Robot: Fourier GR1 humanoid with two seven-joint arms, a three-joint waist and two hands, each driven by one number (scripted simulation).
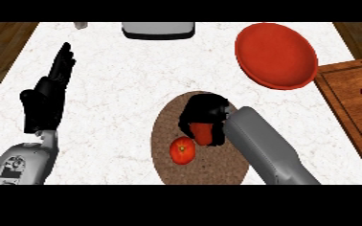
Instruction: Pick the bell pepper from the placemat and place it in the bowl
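The red bell pepper [203,133] sits over the oval brown woven placemat [170,124], near the mat's middle, with the black right hand [205,112] curled round it from above so that only its lower red part shows. Whether it rests on the mat or is lifted off cannot be told. Just beside it, at about seven o'clock, a round red tomato [182,150] lies on the mat. The wide red bowl [277,55] stands on the white marble counter [120,86] at about one o'clock from the pepper, well apart. A brown wooden board [343,100] fills the three o'clock edge. At twelve o'clock, a grey-white appliance [158,30] meets the far edge. The black left hand [50,93] rests at nine o'clock, fingers straight, holding nothing.
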